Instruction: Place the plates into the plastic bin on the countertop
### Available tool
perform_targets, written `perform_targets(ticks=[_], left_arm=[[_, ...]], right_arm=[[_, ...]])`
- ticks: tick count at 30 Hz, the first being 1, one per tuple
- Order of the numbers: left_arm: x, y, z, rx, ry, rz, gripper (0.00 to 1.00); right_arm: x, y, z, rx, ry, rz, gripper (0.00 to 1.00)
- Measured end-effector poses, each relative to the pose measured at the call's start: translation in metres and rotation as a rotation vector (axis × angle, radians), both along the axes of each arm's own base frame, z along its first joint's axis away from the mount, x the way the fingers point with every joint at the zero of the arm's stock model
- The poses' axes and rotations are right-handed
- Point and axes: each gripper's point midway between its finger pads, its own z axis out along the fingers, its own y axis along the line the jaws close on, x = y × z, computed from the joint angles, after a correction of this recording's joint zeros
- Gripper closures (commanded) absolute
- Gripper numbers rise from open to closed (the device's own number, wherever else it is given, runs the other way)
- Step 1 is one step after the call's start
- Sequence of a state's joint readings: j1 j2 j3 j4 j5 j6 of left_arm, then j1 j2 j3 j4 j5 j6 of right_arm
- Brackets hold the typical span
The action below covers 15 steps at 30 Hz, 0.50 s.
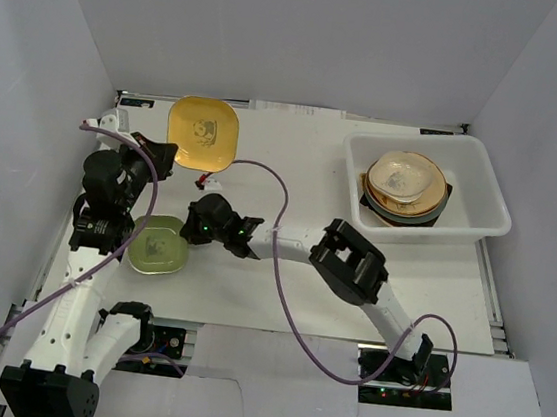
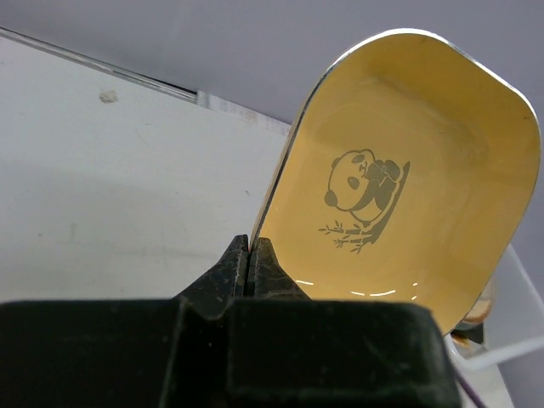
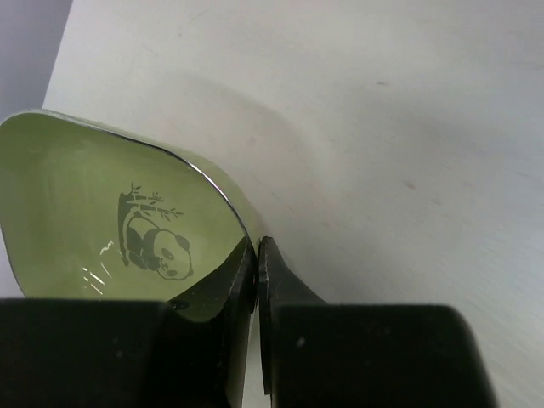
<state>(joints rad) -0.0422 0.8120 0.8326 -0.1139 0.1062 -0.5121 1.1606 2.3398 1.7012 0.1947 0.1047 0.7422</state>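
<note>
My left gripper (image 1: pixel 168 161) is shut on the rim of a yellow panda-printed plate (image 1: pixel 203 132) and holds it tilted above the countertop (image 1: pixel 282 269) at the back left. In the left wrist view the plate (image 2: pixel 408 170) stands on edge between my fingers (image 2: pixel 249 259). My right gripper (image 1: pixel 193 231) is shut on the rim of a green panda-printed plate (image 1: pixel 158 246) at the left front. It shows in the right wrist view (image 3: pixel 110 221), pinched by my gripper (image 3: pixel 257 263). The plastic bin (image 1: pixel 481 196) at the back right holds a stack of plates (image 1: pixel 407 186).
White walls enclose the countertop on three sides. A purple cable (image 1: pixel 279 249) loops over the middle of the table. The right arm (image 1: pixel 353 262) stretches leftward across the front of the table.
</note>
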Motion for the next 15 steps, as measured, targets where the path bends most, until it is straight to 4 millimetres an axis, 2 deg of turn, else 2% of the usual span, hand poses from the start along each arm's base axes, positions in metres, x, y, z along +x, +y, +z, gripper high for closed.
perform_targets(ticks=[2,3,5,7,9,11,13,15], left_arm=[[0.001,-0.01,0.006,-0.023,0.001,-0.055,1.0],[0.002,-0.016,0.011,-0.038,-0.001,-0.086,1.0],[0.002,-0.031,0.022,-0.076,-0.012,-0.164,1.0],[0.001,-0.043,0.034,-0.113,-0.029,-0.227,1.0],[0.0,-0.056,0.042,-0.138,-0.043,-0.278,1.0],[-0.001,-0.075,0.046,-0.154,-0.045,-0.337,1.0],[-0.001,-0.106,0.044,-0.158,-0.031,-0.412,1.0],[-0.001,-0.14,0.038,-0.153,-0.002,-0.483,1.0]], right_arm=[[0.009,-0.035,0.011,-0.029,-0.03,-0.041,0.92],[0.017,-0.058,0.022,-0.043,-0.051,-0.067,0.92],[0.043,-0.111,0.052,-0.046,-0.103,-0.141,0.92],[0.083,-0.174,0.097,-0.028,-0.17,-0.259,0.92],[0.134,-0.251,0.155,0.01,-0.265,-0.426,0.92],[0.177,-0.347,0.208,0.016,-0.376,-0.634,0.92],[0.196,-0.438,0.244,-0.015,-0.458,-0.823,0.92],[0.198,-0.505,0.254,-0.071,-0.479,-0.943,0.92]])
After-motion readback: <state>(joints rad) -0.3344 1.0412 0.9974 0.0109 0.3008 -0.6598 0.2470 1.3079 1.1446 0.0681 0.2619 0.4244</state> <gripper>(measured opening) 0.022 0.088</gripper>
